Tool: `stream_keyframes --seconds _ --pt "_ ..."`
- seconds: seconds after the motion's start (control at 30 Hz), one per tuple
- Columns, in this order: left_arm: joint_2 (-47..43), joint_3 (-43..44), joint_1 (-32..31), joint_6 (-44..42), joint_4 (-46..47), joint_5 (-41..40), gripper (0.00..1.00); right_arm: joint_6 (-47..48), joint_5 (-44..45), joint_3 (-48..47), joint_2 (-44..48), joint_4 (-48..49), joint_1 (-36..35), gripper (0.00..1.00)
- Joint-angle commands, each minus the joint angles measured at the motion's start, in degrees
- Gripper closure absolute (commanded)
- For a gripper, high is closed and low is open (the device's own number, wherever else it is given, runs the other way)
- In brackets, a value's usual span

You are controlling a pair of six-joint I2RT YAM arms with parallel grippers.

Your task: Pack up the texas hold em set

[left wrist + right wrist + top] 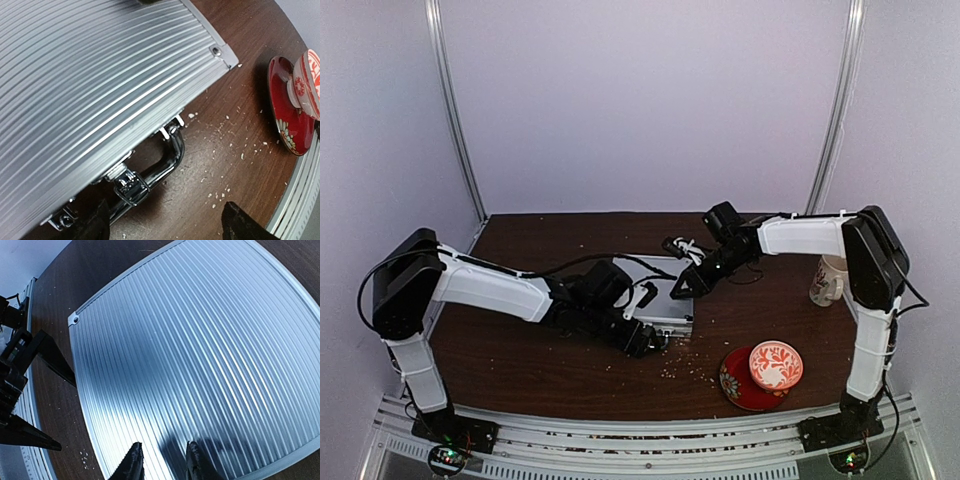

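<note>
At the near right of the dark wooden table [540, 360], the red-and-white patterned bowl [776, 364] sits on its red saucer [738, 385]. Pale crumbs [678, 368] are scattered on the wood to their left, just in front of the case.

The left gripper [165, 227] hangs at the near edge of the silver briefcase [100, 75], a little right of the table's middle. Its two dark fingers are spread wide apart with nothing between them. In the left wrist view the case's chrome-and-black handle [165, 162] lies flat on the table just beyond the fingertips. A metal latch [127, 185] sits beside the handle on the case's front edge, but the view does not show whether it is fastened.

The briefcase lies flat near the centre of the table with its ribbed aluminium lid facing up. It is closed, so only its outside shows. One riveted corner points toward the saucer, which stands apart from it.

The right gripper [164, 465] reaches in from the far right and is poised over the right part of the lid. Its fingers stand a small way apart and grip nothing. Their tips are low over the ribs, though it cannot be told whether they touch the metal. The right wrist view also shows the left gripper's splayed fingers off the case's near edge.

Farther right, beside the right arm's upright link, stands the white mug [828, 280], well apart from the case.
</note>
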State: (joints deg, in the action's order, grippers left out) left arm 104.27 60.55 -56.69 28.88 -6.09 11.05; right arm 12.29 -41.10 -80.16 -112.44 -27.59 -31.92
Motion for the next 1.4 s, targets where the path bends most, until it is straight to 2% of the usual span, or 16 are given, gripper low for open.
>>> stream_keyframes --seconds 0.0,0.53,0.87,1.37 --pt "2.77 2.24 0.17 -1.09 0.90 0.89 0.22 0.27 2.15 -1.50 -1.73 -1.35 0.11 0.69" --pt "6.21 4.13 0.17 -1.20 2.55 6.20 0.25 1.39 2.95 -1.49 -3.27 -2.45 0.11 0.67" --pt "2.96 6.88 0.17 -2.03 -0.62 8.50 0.28 1.63 3.29 -1.49 -3.71 -2.64 0.11 0.66" --pt "-8.42 11.20 1.31 -6.64 -15.14 -6.32 0.29 2.11 3.33 -1.40 -4.01 -2.86 0.11 0.66"
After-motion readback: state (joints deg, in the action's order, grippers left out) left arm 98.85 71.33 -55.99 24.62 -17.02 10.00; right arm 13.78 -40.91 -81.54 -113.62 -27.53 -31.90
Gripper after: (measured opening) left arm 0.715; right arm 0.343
